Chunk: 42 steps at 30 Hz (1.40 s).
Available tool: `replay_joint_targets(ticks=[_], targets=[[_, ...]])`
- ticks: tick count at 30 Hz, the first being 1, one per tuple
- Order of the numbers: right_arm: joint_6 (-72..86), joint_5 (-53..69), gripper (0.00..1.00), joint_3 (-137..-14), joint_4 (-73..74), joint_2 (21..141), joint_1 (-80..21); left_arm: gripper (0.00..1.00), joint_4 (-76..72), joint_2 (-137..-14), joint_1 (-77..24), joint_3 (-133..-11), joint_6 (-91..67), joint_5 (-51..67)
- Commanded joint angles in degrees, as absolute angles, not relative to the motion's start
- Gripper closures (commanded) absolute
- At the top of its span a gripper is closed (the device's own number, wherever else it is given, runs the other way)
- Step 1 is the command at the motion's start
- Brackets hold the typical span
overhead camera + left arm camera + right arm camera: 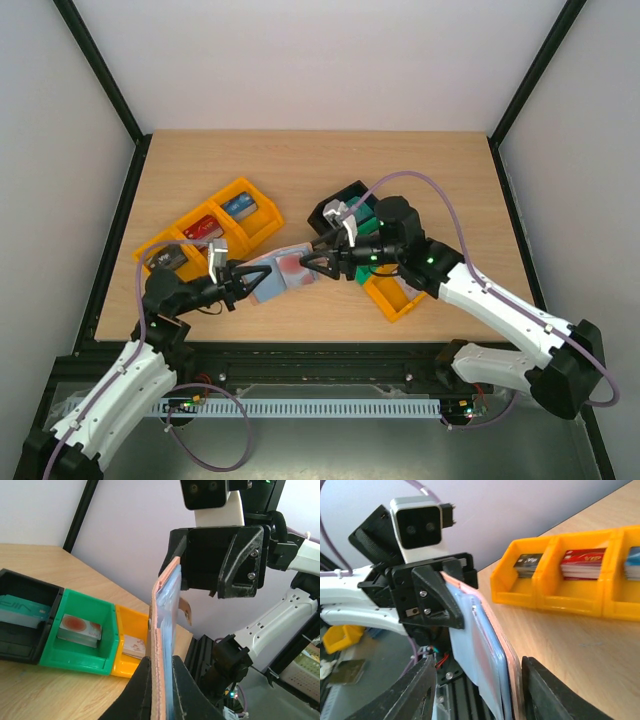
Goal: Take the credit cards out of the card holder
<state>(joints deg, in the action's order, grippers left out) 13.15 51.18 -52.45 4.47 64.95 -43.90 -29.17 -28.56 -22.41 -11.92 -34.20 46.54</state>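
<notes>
left pincer: clamped on card holder | right pincer: apart, straddling holder's 3 o'clock end | place: table, toward 6 o'clock

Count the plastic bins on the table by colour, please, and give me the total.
Orange bins: 4 (three in the left row, one in the right row)
Green bin: 1
Black bin: 1
Total: 6 bins
</notes>
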Motion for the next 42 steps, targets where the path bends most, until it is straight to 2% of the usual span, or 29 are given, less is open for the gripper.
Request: replay_joint_targets(ticks=[1,12,24,31,38,42], targets=[[12.5,43.9,0.53,-52.0,4.6,61.1,-44.0,0.98,-31.3,-27.1,-21.8,-13.4,-29.9,45.2],[9.5,36.8,0.57,-51.8,10.1,62.2,-44.0,0.98,-31.8,-26.5,-21.8,-15.1,-24.9,47.2],[6.9,33.5,0.53,-49.7,9.7,62.8,-44.0,0.98,-32.4,-26.4,-21.8,-16.2,-23.3,48.1],[7.3,35.4,0.47,-48.9,8.7,64.1,-44.0,0.98,-33.0,-26.6,-21.8,-16.1,-23.1,48.2],[6.4,33.6,0.46,-49.0,8.7,64.6,-44.0,0.98,-32.2,-26.4,-21.8,-17.1,-22.3,49.0],[6.6,36.8,0.38,-49.0,6.9,64.8,-44.0,0.98,-31.9,-26.6,-21.8,-17.2,-21.1,49.6]])
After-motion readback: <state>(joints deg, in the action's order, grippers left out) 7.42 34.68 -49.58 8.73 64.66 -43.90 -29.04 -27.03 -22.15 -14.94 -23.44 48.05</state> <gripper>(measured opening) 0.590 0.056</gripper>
